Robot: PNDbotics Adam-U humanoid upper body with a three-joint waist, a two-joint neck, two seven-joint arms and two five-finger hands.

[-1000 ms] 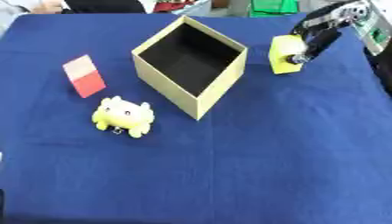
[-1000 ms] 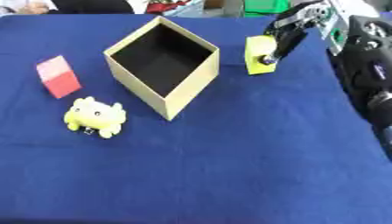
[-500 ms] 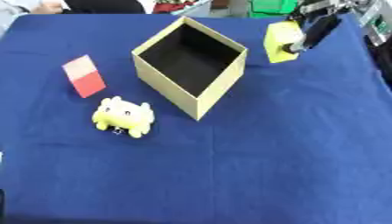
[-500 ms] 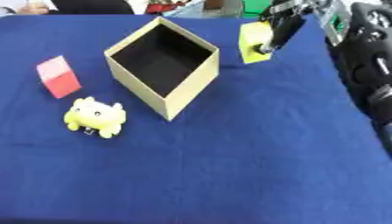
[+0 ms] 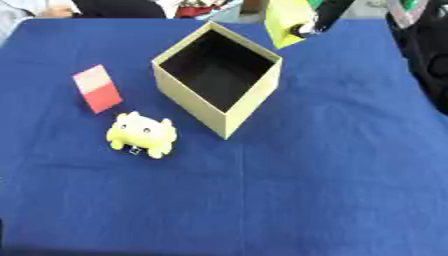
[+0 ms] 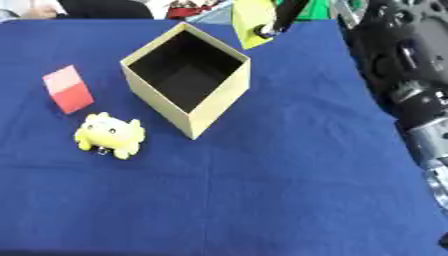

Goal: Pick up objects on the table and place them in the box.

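The right hand (image 5: 322,16) is gripping a yellow block (image 5: 287,22) (tilted) above the far right corner of the box (image 5: 219,76) — it is higher and further left than a second ago.

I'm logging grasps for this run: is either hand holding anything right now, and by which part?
The right hand holds the yellow block up above the table, its fingers on the block's right side. The left hand is out of view.
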